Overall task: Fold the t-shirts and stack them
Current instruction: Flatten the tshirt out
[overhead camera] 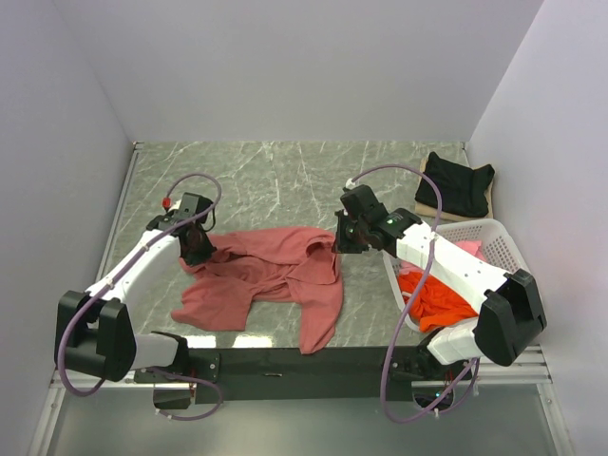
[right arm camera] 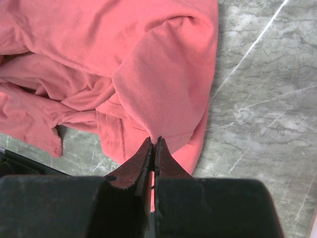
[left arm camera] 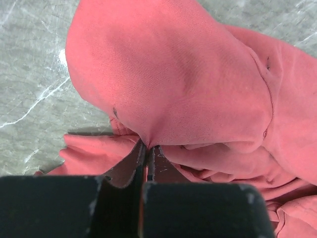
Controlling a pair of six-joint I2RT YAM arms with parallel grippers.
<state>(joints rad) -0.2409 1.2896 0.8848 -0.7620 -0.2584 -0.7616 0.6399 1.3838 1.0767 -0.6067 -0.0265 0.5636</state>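
The large brick-red t-shirt [overhead camera: 271, 275] lies crumpled across the middle of the table. My left gripper [overhead camera: 199, 249] is shut on its left edge, and the cloth [left arm camera: 188, 84] drapes up from the pinch [left arm camera: 147, 145]. My right gripper [overhead camera: 342, 239] is shut on its right upper edge, pinching a fold [right arm camera: 163, 84] at the tips [right arm camera: 154, 140]. A black t-shirt [overhead camera: 458, 182] lies folded at the far right. A bright orange t-shirt [overhead camera: 437, 296] and a pink one [overhead camera: 469, 249] lie in the basket.
A white lattice basket [overhead camera: 503, 245] stands at the right, under my right arm. The black shirt rests on a tan board [overhead camera: 427, 207]. Grey walls close in the left, back and right. A dark bar [overhead camera: 294, 361] runs along the table's near edge.
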